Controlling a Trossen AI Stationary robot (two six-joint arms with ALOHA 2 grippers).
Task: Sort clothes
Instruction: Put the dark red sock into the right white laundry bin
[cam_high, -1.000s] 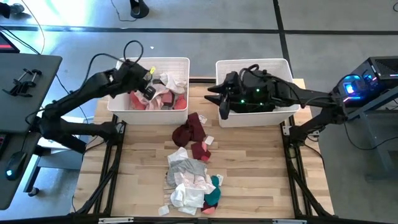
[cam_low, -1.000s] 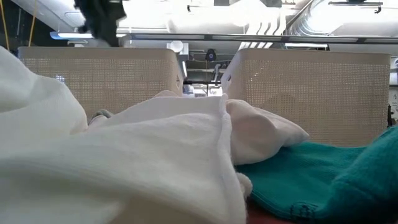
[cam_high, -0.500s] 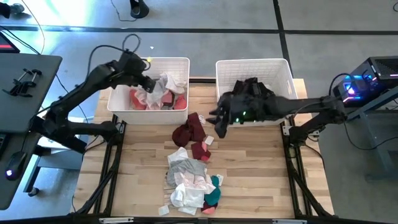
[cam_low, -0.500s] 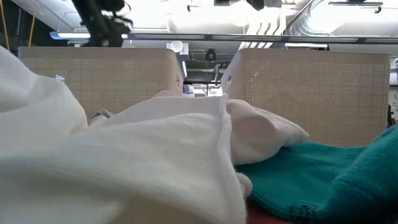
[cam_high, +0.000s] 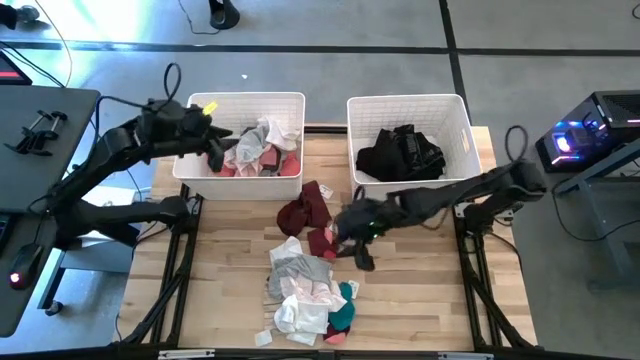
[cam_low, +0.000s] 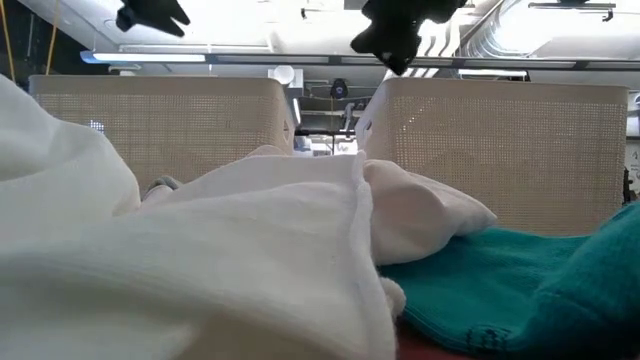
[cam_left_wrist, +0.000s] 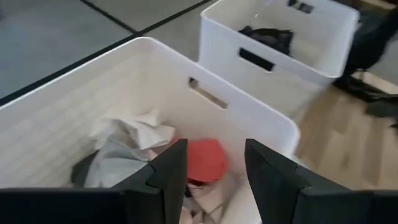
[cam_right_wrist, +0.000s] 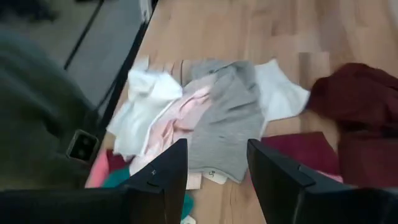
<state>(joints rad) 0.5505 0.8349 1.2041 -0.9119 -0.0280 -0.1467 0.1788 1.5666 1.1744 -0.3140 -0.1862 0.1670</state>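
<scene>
Below the right claw (cam_high: 352, 240), parted and empty, lie the clothes (cam_high: 305, 285) on the bench (cam_high: 420, 290); left claw (cam_high: 212, 152), parted, hangs over the left basket (cam_high: 290, 100).

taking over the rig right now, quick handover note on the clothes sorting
Left gripper: jaws open, empty, over the left basket.
Right gripper: jaws open, empty, above the pile of clothes on the table.
Done: light and coral garments lie in the left basket, black garments in the right basket.
Left: maroon pieces and the mixed grey, white, pink and teal pile still need sorting.
</scene>
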